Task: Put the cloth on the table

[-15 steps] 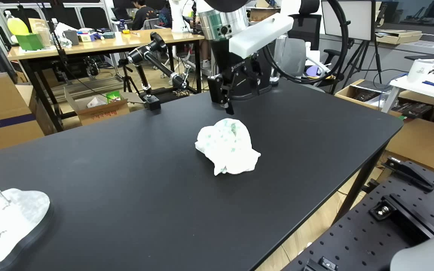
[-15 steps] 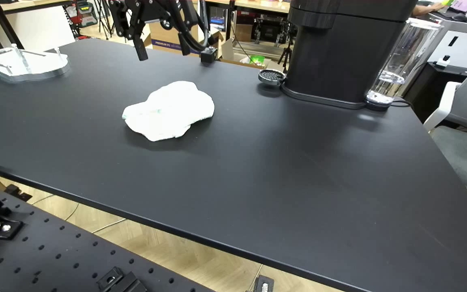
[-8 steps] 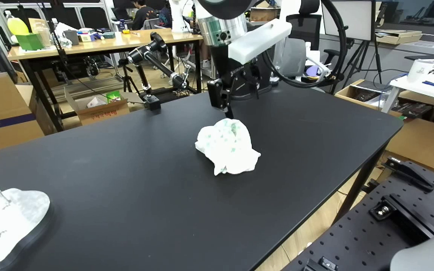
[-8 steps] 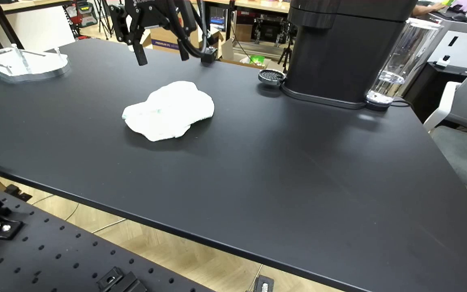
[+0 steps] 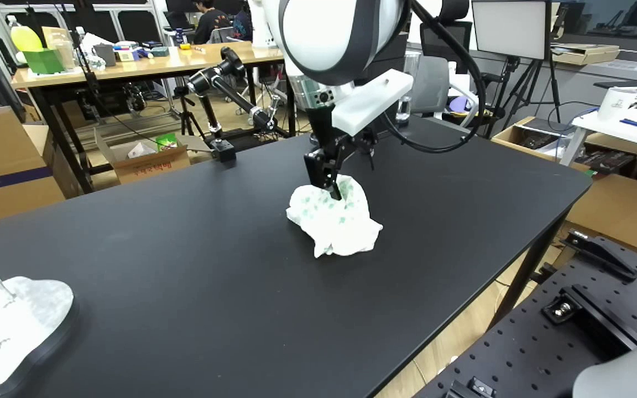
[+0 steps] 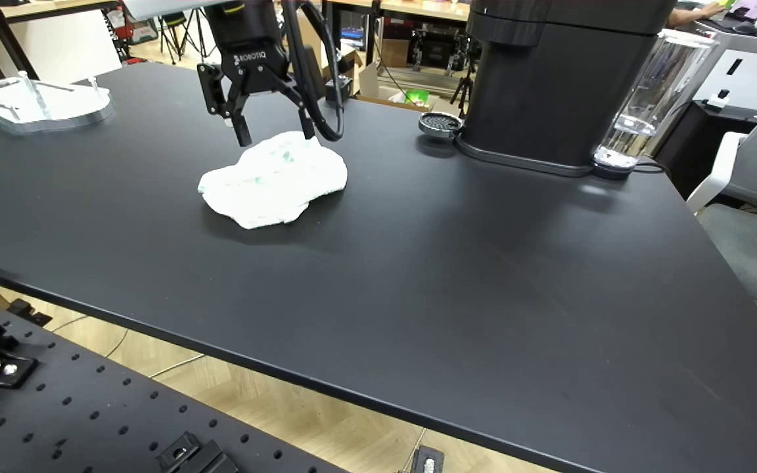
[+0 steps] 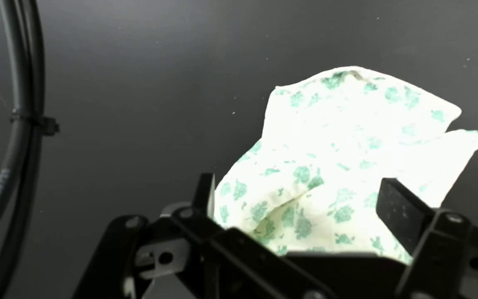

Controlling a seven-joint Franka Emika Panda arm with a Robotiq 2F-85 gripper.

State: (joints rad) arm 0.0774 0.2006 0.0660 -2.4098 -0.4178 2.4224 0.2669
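Note:
The white cloth with green print [image 5: 335, 229] lies crumpled on the black table [image 5: 197, 287]. It also shows on the table [image 6: 483, 295] in an exterior view as a white heap [image 6: 273, 187]. My gripper [image 5: 354, 179] is over the cloth's far part, pointing down; it also shows in an exterior view [image 6: 275, 136]. In the wrist view the cloth [image 7: 355, 145] lies below and between the spread fingers of the open gripper [image 7: 297, 187]. No fabric is pinched. Whether a fingertip touches the cloth I cannot tell. The cloth's near part is hidden by the gripper body in the wrist view.
A whitish plate with bolts [image 5: 36, 301] lies at one end of the table. A black machine [image 6: 549, 98] with a round drip grate [image 6: 439, 123] and clear tank [image 6: 641, 105] stands on the table. A jointed clamp arm [image 5: 219, 97] is fixed at the edge.
My gripper has come down and over the cloth's far part, from behind and above it. It stays open. The cloth has not visibly moved.

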